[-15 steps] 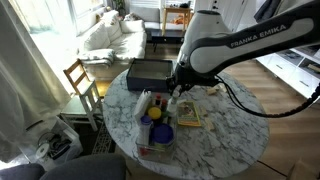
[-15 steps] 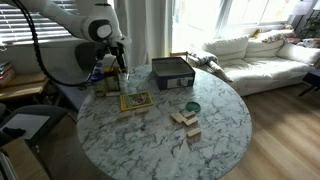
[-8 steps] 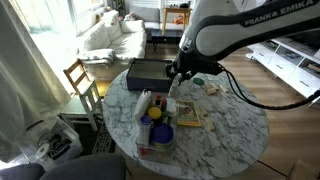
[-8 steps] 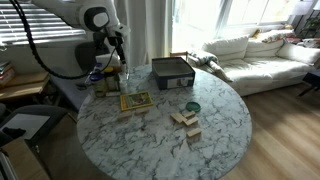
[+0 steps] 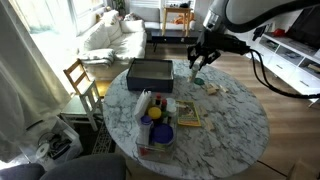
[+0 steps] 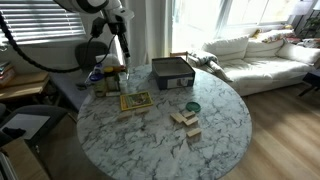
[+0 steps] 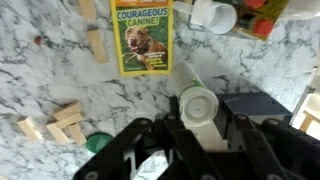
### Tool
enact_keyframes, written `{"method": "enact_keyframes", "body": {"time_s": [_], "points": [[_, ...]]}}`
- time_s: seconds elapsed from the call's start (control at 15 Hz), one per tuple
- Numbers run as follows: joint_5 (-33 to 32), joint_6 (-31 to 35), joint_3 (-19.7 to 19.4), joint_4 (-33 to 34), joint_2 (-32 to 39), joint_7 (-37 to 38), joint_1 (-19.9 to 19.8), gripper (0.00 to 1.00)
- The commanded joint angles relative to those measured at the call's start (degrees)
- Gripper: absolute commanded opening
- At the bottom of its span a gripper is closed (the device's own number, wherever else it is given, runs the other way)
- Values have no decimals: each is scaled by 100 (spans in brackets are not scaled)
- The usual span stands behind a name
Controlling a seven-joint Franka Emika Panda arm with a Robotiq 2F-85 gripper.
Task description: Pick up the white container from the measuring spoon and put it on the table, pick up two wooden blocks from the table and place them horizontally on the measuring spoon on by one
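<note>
My gripper (image 5: 197,64) hangs high above the marble table, also in an exterior view (image 6: 123,44). In the wrist view the gripper (image 7: 200,132) is shut on the small white container (image 7: 197,103), a short cylinder with a green stripe. The green measuring spoon (image 7: 97,143) lies bare on the table and shows in both exterior views (image 5: 197,80) (image 6: 192,106). A cluster of pale wooden blocks (image 7: 55,122) lies beside it, seen also in both exterior views (image 6: 185,119) (image 5: 212,88). Two blocks lie apart near the book.
A black box (image 5: 150,72) (image 6: 171,72) (image 7: 256,105) stands at the table's far side. A yellow dog book (image 7: 141,38) (image 6: 135,101) lies flat. Colourful items with a taller white bottle (image 5: 145,102) crowd one edge. A chair (image 5: 80,78) stands beside the table.
The arm has risen and swung away from the book and colourful items toward the spoon's side of the table. The things on the table have not moved.
</note>
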Motion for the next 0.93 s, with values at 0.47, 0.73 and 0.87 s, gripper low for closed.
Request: {"method": "enact_keyframes", "body": {"time_s": [0.47,0.73,0.87], "points": [[-828,586,-617,-1692,-89,1908,-614,13],[-696,1150,-727,-2094,128,2672,-682,13],[-643,1477,-747,-2246,227,2930,-673,13]]}}
